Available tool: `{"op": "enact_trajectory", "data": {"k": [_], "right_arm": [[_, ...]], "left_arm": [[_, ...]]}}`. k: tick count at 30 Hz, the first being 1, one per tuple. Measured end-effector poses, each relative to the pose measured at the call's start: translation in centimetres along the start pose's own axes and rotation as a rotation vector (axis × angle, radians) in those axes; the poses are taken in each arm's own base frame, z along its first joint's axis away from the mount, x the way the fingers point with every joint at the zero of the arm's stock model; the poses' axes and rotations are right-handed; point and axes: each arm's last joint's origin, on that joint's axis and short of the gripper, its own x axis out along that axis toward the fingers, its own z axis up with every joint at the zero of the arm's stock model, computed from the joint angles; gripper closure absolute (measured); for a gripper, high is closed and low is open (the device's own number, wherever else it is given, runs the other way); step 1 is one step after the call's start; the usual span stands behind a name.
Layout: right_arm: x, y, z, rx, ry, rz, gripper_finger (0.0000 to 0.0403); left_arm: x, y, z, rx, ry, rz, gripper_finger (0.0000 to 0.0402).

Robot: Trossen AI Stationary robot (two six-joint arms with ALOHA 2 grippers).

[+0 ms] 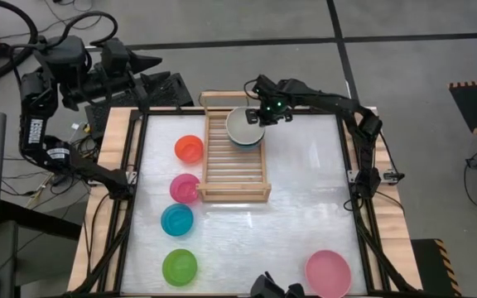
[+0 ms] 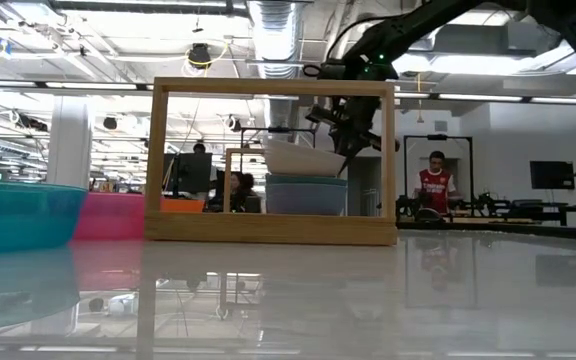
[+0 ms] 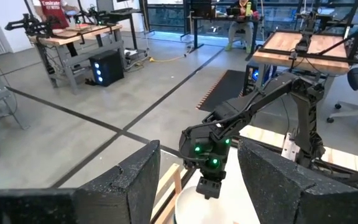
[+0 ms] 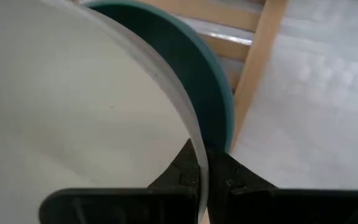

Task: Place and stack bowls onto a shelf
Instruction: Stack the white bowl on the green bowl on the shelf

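Observation:
The light wooden shelf [image 1: 235, 174] lies on the table left of centre. At its far end a dark teal bowl [image 4: 211, 81] sits nested in a grey-blue bowl [image 2: 306, 200]. The cream-white bowl [image 1: 243, 126] is on top of them, slightly tilted in the low view [image 2: 301, 158]. My right gripper [image 1: 263, 109] is at that bowl's far right rim and shut on it. My left gripper [image 3: 204, 186] is open, held off the table's far left corner [image 1: 135, 70], touching nothing. My right gripper pinches the cream-white bowl's rim [image 4: 197, 163], one finger [image 4: 180, 174] inside the bowl and one finger [image 4: 236, 179] outside. It comes slanting down from the table's far right. The bowl sits tilted over the dark teal bowl; whether its underside rests in it, I cannot tell.
Along the shelf's left side stand the orange-red bowl [image 1: 189, 149], magenta bowl [image 1: 185, 188], cyan bowl [image 1: 176, 219] and lime green bowl [image 1: 180, 266]. The light pink bowl [image 1: 328, 273] is at the near edge, right of centre. The shelf's near slats [image 1: 237, 178] are bare.

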Motion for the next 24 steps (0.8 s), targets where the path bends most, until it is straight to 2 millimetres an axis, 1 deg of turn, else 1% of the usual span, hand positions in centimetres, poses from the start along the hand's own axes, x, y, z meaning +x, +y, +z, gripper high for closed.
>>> {"op": "enact_trajectory", "data": {"k": [4, 9, 11, 21, 24], "right_arm": [[0.00, 0.04, 0.03, -0.010, -0.004, 0.003, 0.0375], [0.00, 0.00, -0.02, -0.012, 0.001, -0.002, 0.0335], [-0.01, -0.01, -0.03, -0.018, 0.002, -0.003, 0.0326], [-0.02, -0.01, 0.00, -0.032, -0.003, -0.004, 0.0316], [-0.02, 0.00, -0.01, -0.049, -0.003, -0.005, 0.0305]], "left_arm": [[0.06, -0.02, -0.06, 0.001, 0.006, 0.000, 0.0198], [0.04, -0.01, -0.05, 0.001, 0.005, 0.000, 0.0198], [0.04, -0.01, -0.05, 0.001, 0.005, 0.000, 0.0198], [0.04, -0.01, -0.04, -0.007, 0.004, 0.000, 0.0198], [0.04, -0.01, -0.04, -0.007, 0.004, 0.000, 0.0198]]}}
